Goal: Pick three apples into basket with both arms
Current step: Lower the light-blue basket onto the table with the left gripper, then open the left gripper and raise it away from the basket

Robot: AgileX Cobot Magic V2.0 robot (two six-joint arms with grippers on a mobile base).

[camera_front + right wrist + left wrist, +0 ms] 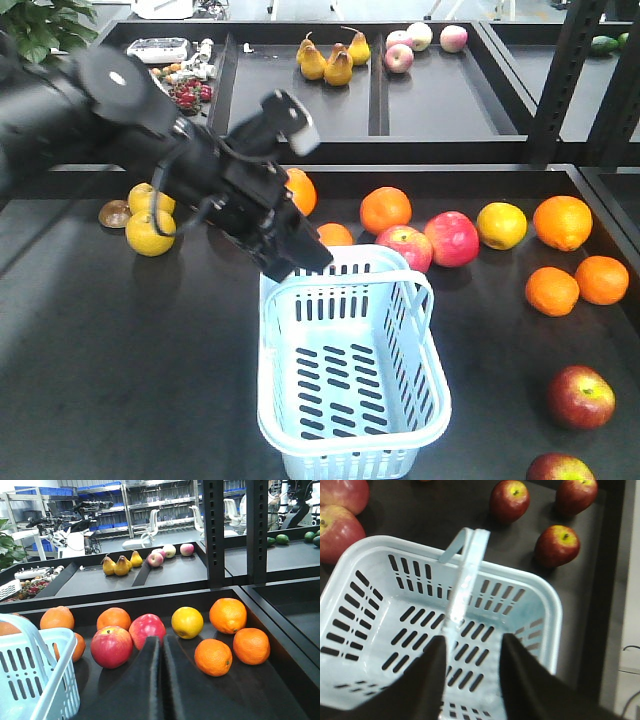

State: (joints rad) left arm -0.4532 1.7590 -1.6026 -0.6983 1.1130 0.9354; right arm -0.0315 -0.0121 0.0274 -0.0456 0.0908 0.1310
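Observation:
The pale blue basket (300, 420) stands mid-table with its loop handle (467, 570) raised. My left gripper (300, 255) hovers over the basket's far left corner; in the left wrist view it is open (472, 642), with the pale handle between its fingers and the slotted basket floor below. Three dark red apples (509, 500) (576, 495) (557, 545) lie on the table beyond the basket rim (547, 597). Two of them show at the front right (580, 396) (558, 468). My right gripper (161, 641) is shut and empty, low over the table beside the basket (42, 680).
Two brighter pink-red apples (404, 246) (452, 238) and oranges (385, 209) (562, 221) lie behind the basket. More oranges (552, 290) and a lemon (501, 225) are at right, yellow fruit (149, 232) at left. Pears (325, 60) sit in the rear tray. A black post (565, 80) rises at right.

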